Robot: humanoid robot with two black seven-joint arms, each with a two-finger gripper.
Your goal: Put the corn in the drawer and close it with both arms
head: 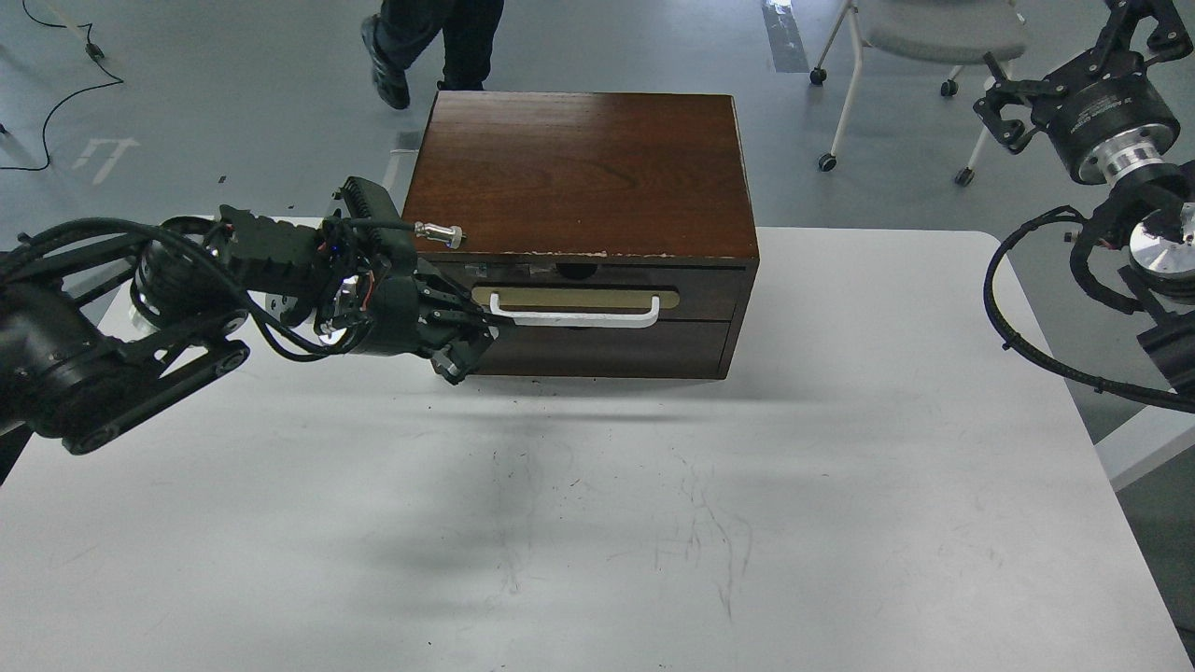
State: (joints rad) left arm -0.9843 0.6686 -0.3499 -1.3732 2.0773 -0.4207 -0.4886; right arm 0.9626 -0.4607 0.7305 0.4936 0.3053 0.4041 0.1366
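My left end effector [471, 331] is sitting at the left end of the drawer's [597, 303] white handle [574, 315]; fingers are closed, contact unclear. Right end effector [1004, 117] is raised well clear, open and empty. The drawer is shut. The corn is not visible. Risk: an off-centre pull is liable to skew the drawer or drag the cabinet [579, 173] across the bench [840, 467].

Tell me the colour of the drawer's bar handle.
White, set on a tan oval plate; the handle shows in the head view.
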